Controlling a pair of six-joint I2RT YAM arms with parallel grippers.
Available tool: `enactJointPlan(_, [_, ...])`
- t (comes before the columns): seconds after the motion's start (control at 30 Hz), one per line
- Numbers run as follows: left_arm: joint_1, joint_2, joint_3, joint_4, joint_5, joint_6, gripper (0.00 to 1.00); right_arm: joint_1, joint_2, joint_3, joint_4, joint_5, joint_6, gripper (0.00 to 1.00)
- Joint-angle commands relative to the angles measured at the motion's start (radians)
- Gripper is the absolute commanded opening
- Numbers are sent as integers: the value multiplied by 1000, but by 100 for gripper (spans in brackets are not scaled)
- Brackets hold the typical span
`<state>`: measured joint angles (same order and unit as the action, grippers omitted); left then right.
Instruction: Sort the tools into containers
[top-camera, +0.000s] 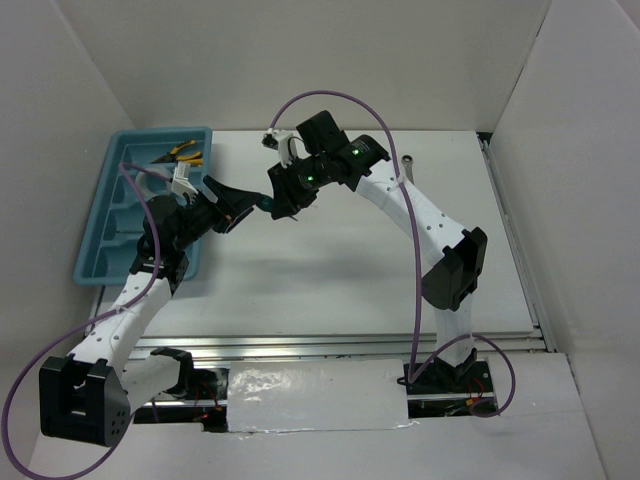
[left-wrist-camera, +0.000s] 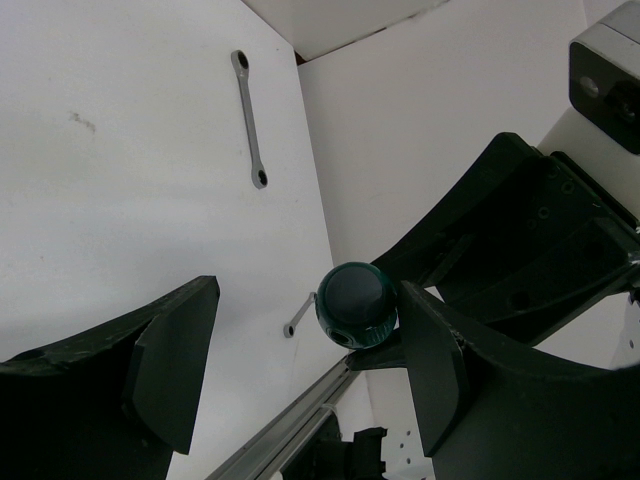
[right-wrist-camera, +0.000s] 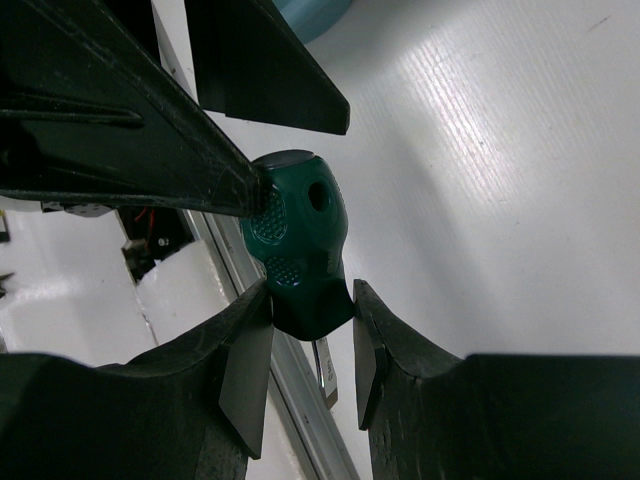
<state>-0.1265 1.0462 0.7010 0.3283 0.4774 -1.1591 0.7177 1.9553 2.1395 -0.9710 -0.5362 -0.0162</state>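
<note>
clamping the screwdriver (right-wrist-camera: 295, 240), the right gripper (right-wrist-camera: 310, 325) hides most of its shaft.

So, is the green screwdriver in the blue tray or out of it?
Out: the right gripper clamps the screwdriver above the table, beside the tray.

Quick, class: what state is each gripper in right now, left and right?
Left gripper: open, screwdriver handle between its fingers, not clamped.
Right gripper: closed, holding the screwdriver.

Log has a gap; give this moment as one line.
phase: handover | right gripper: shut on green screwdriver | left gripper: open around its handle | pliers: in tray
</note>
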Motion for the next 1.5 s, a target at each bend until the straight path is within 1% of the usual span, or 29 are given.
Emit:
enactJointPlan(0.0, [-22,11,14,46,18,-5,84,11,17,34,6,5,-2,0])
enactJointPlan(0.3, [-47,41,15,112,73,-70,76,26,42,57,0,24,-7,0])
enactJointPlan(0.4, [-48,48,15,123,76,-82,66,31,42,59,-1,25,-7,0])
enactJointPlan(0.43, [-50,49,15,121,79,-89,58,32,42,59,0,27,-7,0])
enactJointPlan(0.5, [-50,54,9,126,84,-96,51,32,44,65,2,31,-7,0])
enactJointPlan(0.53, [-50,54,9,124,84,-94,43,35,45,68,0,30,-7,0])
enactJointPlan(0.63, [-50,54,9,114,81,-87,30,34,45,74,-3,30,-10,0])
enactJointPlan(0.7, [-50,54,11,106,79,-80,25,37,47,79,-3,30,-10,0])
enactJointPlan(0.73, [-50,54,14,101,78,-62,13,34,45,80,-3,31,-7,0])
enactJointPlan(0.77, [-50,52,18,94,70,-44,6,35,45,86,-9,36,-8,7])
enactJointPlan(0.8, [-41,48,43,43,66,-18,0,35,44,88,-14,38,-7,16])
enactJointPlan(0.83, [-30,41,67,2,57,69,0,23,34,86,-15,29,-4,48])
enactJointPlan(0.87, [-19,37,95,-59,46,122,0,16,24,74,-18,15,-1,65])
enactJointPlan(0.9, [17,34,162,-121,15,183,0,0,11,62,-12,5,4,75])
enactJointPlan(0.93, [37,25,201,-246,-3,322,0,-35,-24,30,-6,-10,10,86])
enactJointPlan(0.97, [57,18,271,-302,-31,405,0,-61,-42,14,6,-21,12,91])
enactJointPlan(1.0, [91,6,307,-421,-110,588,0,-85,-76,1,9,-54,15,92])
enactJointPlan(1.03, [105,3,343,-467,-156,687,0,-143,-91,-12,14,-71,15,93])
enactJointPlan(1.1, [155,-3,425,-535,-224,870,0,-199,-131,-55,18,-102,15,93])
enactJointPlan(1.13, [168,-2,454,-605,-265,1070,0,-245,-143,-91,21,-117,15,93])
enactJointPlan(1.17, [191,0,510,-639,-285,1196,0,-267,-156,-110,31,-123,15,93])
enactJointPlan(1.2, [197,12,534,-669,-315,1401,0,-285,-176,-130,34,-130,15,93])
enactJointPlan(1.23, [205,18,554,-737,-310,1524,0,-311,-183,-162,38,-137,15,93])
enactJointPlan(1.27, [237,32,583,-774,-283,1758,0,-319,-194,-174,43,-140,15,93])
enactJointPlan(1.33, [272,49,585,-845,-267,1941,0,-334,-202,-210,54,-136,15,93])
enactJointPlan(1.37, [309,64,595,-876,-260,2016,0,-334,-208,-217,60,-136,15,93])
enactJointPlan(1.4, [332,113,609,-915,-205,2165,0,-334,-208,-228,60,-139,15,93])
enactJointPlan(1.43, [388,144,655,-1040,-168,2249,0,-328,-210,-230,63,-134,15,93])
enactJointPlan(1.47, [416,211,684,-1096,-137,2374,0,-325,-205,-231,61,-130,15,93])
